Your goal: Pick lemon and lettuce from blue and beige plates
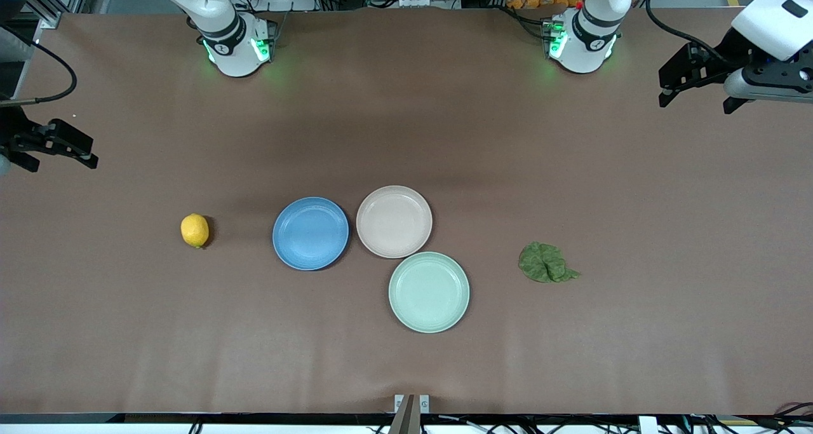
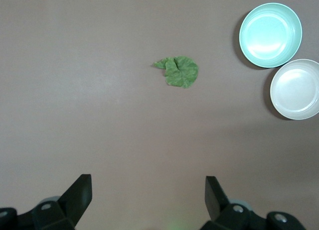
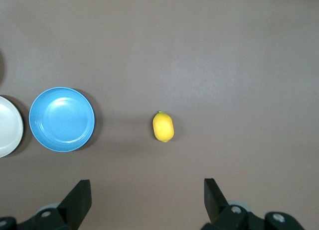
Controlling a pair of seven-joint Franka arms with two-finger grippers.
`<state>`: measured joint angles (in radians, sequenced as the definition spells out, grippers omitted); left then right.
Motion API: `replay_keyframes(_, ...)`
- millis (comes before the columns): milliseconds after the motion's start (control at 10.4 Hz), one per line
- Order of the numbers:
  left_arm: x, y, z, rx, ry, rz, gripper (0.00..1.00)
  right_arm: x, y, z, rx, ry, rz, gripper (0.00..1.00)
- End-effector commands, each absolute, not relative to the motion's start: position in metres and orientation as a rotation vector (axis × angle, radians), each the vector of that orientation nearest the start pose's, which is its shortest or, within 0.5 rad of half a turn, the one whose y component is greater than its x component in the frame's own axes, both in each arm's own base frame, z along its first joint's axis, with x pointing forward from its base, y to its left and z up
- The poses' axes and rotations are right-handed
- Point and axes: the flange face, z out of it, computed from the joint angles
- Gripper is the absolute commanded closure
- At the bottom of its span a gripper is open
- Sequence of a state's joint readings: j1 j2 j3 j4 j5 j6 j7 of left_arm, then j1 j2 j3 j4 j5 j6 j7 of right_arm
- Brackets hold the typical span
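The lemon [image 1: 194, 230] lies on the bare desk [image 1: 406, 358] toward the right arm's end, beside the blue plate [image 1: 310, 233] and well apart from it, while the lettuce [image 1: 545, 262] rests on the desk toward the left arm's end, near the mint-green plate [image 1: 429, 291]. All three plates, the beige plate [image 1: 394, 221] among them, are empty (neither item sits on a plate). The lemon looks firm, smooth and prone to rolling, best pinched across its middle; the leaf looks limp and light, best pinched at its crumpled centre. The left end effector [image 2: 148, 190] hangs over the desk's edge at the left arm's end, fingers spread wide, holding nothing. The right end effector [image 3: 147, 192] hovers over the other end, equally wide and empty.
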<state>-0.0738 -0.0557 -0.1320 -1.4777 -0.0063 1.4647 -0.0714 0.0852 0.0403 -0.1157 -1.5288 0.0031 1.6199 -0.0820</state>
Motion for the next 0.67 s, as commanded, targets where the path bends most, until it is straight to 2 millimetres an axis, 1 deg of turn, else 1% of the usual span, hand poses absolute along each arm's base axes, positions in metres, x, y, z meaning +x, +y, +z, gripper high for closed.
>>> replay_keyframes(0, 0.5146, -0.1105, 0.6923, -3.166, 0.187, -0.056, 0.0, 0.5747, -0.0182, 0.6301, -3.162, -0.054, -0.069, 0.0)
replay_keyframes(96, 0.5154, -0.1098, 0.6917, -3.166, 0.184, -0.056, 0.0, 0.5746, -0.0208, 0.6294, -3.162, -0.049, -0.067, 0.0)
replay_keyframes(578, 0.5205, -0.1096, 0.6897, -3.169, 0.181, -0.078, 0.0, 0.5736, -0.0209, 0.6286, -3.164, -0.047, -0.052, 0.0)
